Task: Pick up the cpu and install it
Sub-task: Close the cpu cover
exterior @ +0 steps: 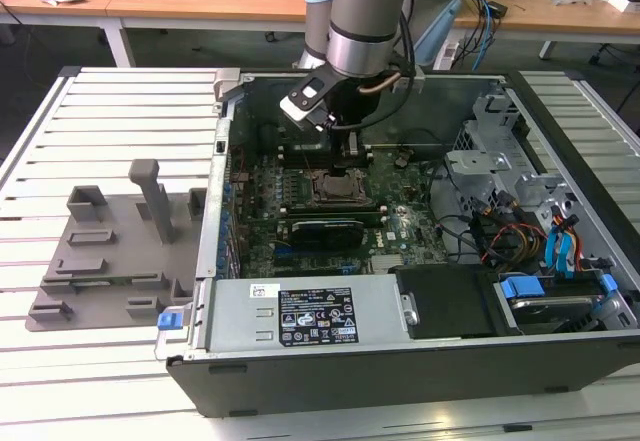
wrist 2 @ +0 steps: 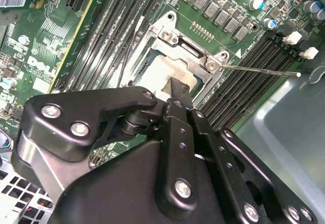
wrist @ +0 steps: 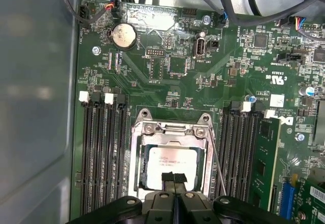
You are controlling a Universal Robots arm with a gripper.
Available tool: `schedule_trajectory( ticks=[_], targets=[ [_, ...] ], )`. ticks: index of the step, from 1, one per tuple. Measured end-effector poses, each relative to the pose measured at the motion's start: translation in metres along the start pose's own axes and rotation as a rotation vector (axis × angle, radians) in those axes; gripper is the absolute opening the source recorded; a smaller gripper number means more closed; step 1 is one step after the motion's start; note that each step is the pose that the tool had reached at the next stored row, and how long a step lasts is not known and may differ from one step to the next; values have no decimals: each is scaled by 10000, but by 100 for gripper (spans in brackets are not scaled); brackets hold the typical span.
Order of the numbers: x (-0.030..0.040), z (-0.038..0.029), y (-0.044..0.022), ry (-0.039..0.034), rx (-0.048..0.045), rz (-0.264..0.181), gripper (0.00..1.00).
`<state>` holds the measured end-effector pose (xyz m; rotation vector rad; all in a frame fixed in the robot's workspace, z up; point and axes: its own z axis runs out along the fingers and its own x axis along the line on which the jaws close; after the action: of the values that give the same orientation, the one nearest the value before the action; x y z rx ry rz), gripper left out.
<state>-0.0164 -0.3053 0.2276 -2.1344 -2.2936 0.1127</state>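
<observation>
the gripper point(wrist: 174, 179), pressed together with nothing in it, hangs right over the cpu point(wrist: 170, 159), which lies flat in the socket point(wrist: 135, 163) below.

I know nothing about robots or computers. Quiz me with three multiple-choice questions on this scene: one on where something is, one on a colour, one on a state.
1. Where is the cpu?
A. On the grey stand beside the case
B. Within the metal socket frame on the board
C. On top of the power supply

2. What colour is the main circuit board?
A. Blue
B. Red
C. Green

3. How do the robot's jaws stand?
A. Shut together, over the cpu
B. Spread wide open
C. Clamped on a cable

Answers:
1 B: the first wrist view shows the silver chip lying inside the socket's metal edges.
2 C: the board is green in both wrist views.
3 A: in the first wrist view the two black fingertips sit side by side with hardly a gap, over the chip.
</observation>
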Motion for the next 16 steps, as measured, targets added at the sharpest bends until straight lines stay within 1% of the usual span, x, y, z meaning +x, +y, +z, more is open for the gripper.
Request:
schedule_trajectory(
  ticks=[2,7,13,16],
  targets=[
    [-1,-26,-2,0,-1,0,11],
    [-3,-64,-4,0,0,0,11],
    [-6,-127,-7,0,0,0,11],
    [-8,-179,-10,0,0,0,11]
  ],
)
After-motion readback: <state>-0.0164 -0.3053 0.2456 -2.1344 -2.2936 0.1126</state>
